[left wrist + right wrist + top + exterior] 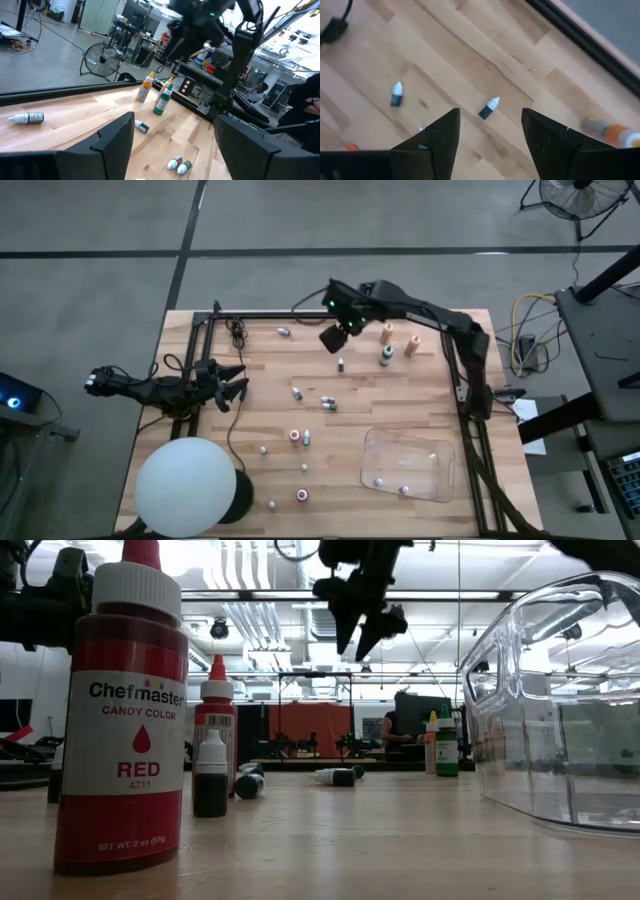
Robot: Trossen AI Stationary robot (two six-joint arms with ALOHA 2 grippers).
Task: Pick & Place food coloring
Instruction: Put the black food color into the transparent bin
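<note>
Counted from above: roughly fifteen tiny capped food-colouring bottles (295,436) scattered on wood; one clear shallow plastic tray (408,463); one big white ball (185,486).

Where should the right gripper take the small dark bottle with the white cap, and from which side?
Take the small dark bottle by its dark body, not the narrower white cap. It seems to lie on its side, so come from straight above, with the open fingers of the right gripper across its length.
</note>
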